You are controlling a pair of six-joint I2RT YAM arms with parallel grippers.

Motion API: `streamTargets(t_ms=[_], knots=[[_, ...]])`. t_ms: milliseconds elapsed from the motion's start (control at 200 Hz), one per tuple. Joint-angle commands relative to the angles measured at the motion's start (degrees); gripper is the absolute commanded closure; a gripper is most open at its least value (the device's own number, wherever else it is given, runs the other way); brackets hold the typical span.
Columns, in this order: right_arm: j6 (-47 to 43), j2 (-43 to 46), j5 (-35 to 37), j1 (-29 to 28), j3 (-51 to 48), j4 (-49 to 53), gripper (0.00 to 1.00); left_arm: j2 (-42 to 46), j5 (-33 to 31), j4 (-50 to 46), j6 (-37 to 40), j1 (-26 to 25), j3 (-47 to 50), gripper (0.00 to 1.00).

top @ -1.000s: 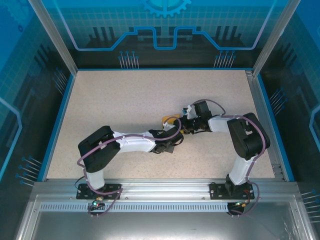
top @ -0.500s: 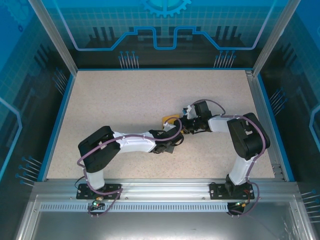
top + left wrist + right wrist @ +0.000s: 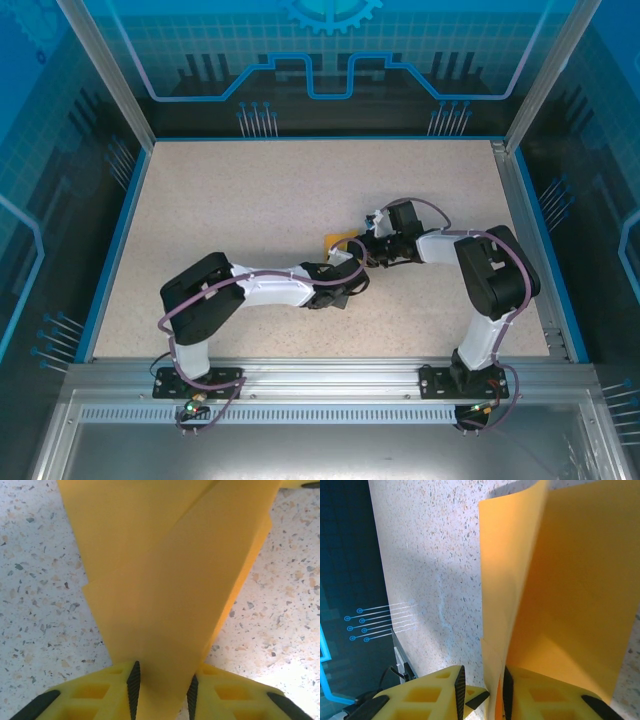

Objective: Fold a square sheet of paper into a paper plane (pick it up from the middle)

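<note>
The orange-yellow sheet of paper [image 3: 337, 242] is folded into overlapping flaps and stands off the table between both grippers at mid-table. In the left wrist view the paper [image 3: 165, 580] narrows down into my left gripper [image 3: 162, 692], whose pads stand open on either side of it. In the right wrist view the paper [image 3: 570, 605] stands on edge against the right-hand pad of my right gripper [image 3: 483, 690]. Its other pad stands apart from the paper with table showing in the gap. From above, the left gripper [image 3: 347, 264] and right gripper [image 3: 359, 250] nearly touch.
The speckled table [image 3: 250, 200] lies bare around the arms, bounded by blue rails and the glass walls of the enclosure. A fingertip of the other gripper [image 3: 479, 698] shows between the right gripper's pads.
The left arm has shifted slightly right, toward the right gripper, and less of the paper shows from above. The right arm has stayed in place.
</note>
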State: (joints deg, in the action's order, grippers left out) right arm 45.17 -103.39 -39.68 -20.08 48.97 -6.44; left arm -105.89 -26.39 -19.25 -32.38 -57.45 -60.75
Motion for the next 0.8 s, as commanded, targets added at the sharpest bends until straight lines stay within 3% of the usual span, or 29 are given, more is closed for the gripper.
streamTargets(t_ms=[0,485,645,795], knots=[[0.24,0.84,-0.68,0.12,1.12,1.23,0.72,-0.82,-1.91,-1.19,1.27,-0.47,-1.66,0.71],[-0.27,1.25,0.17,0.17,0.56,2.15,0.71,0.59,-1.08,0.87,1.98,-0.55,-0.73,0.85],[-1.28,5.03,3.13,1.86,-1.30,4.40,0.62,1.46,1.07,2.82,4.07,-0.06,-0.29,0.90],[-2.01,11.52,4.26,5.67,-4.81,5.33,0.50,2.94,7.04,6.10,5.18,2.17,1.57,0.93]])
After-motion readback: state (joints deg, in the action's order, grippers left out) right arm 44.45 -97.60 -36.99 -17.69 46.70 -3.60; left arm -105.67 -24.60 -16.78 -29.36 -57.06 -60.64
